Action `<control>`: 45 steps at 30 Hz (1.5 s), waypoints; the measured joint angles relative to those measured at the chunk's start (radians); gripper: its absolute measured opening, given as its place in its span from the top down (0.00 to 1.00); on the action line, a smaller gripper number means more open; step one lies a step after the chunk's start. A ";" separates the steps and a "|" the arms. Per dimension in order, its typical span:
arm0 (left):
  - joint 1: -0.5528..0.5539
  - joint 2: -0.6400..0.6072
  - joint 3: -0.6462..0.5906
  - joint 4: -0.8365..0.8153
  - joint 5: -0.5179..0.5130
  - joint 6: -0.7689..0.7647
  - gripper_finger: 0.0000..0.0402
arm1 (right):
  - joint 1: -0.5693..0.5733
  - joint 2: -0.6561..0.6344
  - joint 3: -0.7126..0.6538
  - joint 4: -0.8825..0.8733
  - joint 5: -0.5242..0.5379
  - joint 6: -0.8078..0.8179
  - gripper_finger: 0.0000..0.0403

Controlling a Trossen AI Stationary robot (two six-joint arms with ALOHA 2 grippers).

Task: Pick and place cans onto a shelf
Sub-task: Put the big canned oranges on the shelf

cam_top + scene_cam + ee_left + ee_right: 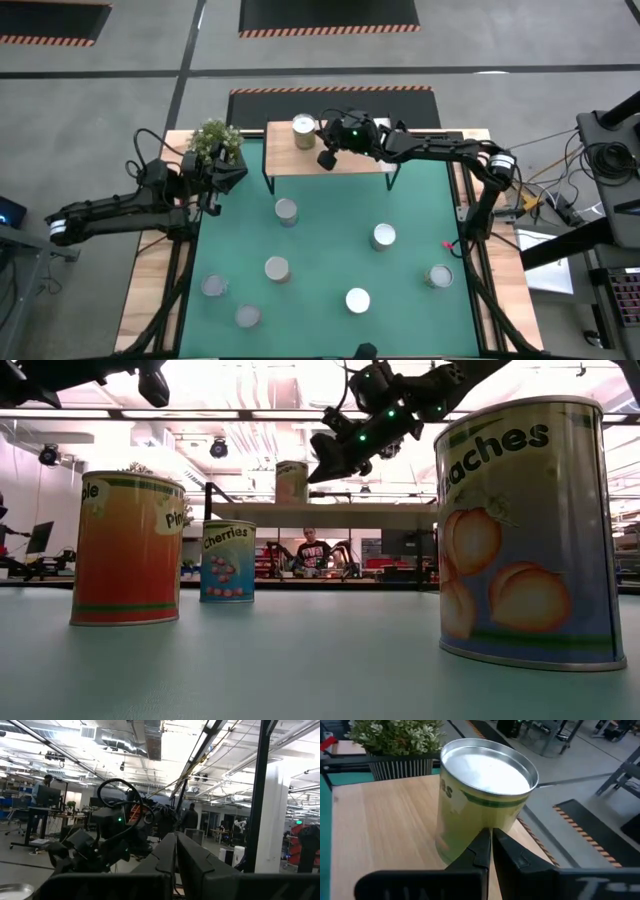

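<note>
One can point(303, 131) stood on the shelf point(345, 160) near its left end, upright and well back from the front edge, while seven more cans waited on the green table point(325, 235) below — among them one close to the shelf's front-left leg point(286, 211), one near the table's middle point(384, 236), one by the right edge point(438, 276) and one at the left edge towards the near corner point(213, 287). The right gripper point(327, 157) hung over the shelf just beside the placed can, its fingers pressed together and holding nothing; in the right wrist view the closed fingertips point(489, 845) sat directly in front of the can's pale label point(475, 815), almost touching it. The left gripper point(210, 200), also closed and empty, waited at the table's far-left corner beside the potted plant point(214, 144).

The risk lay in that narrow margin: too hard a push from the right arm as it closed in would probably shove the can too far along the smooth board, or tip it towards the shelf's back edge. A slow, gentle push looked the safer course. The next pick carried its own hazard — the can nearest the shelf stood close to that leg, so a low, wide approach could well clip the frame and jolt the can already placed.
</note>
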 joint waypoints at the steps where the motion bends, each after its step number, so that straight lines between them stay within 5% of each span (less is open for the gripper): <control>1: 0.000 0.000 0.000 0.000 0.000 0.000 1.00 | 0.000 0.001 0.004 -0.005 0.000 -0.001 0.98; 8: 0.000 0.000 0.000 0.000 0.000 0.000 1.00 | 0.003 -0.001 0.007 -0.091 0.002 0.018 0.98; 19: 0.000 0.000 0.000 0.009 0.000 0.000 1.00 | 0.005 0.091 0.050 0.066 0.025 -0.002 0.98; 28: 0.000 0.000 0.000 0.008 0.000 0.001 1.00 | 0.009 0.125 0.125 -0.048 0.026 -0.027 0.98; 37: 0.000 -0.001 0.000 0.009 0.000 0.015 1.00 | 0.009 0.159 0.125 0.099 0.026 -0.034 0.98; 45: 0.000 -0.003 0.000 0.010 0.000 0.016 1.00 | 0.020 0.150 0.125 0.020 0.026 -0.018 0.98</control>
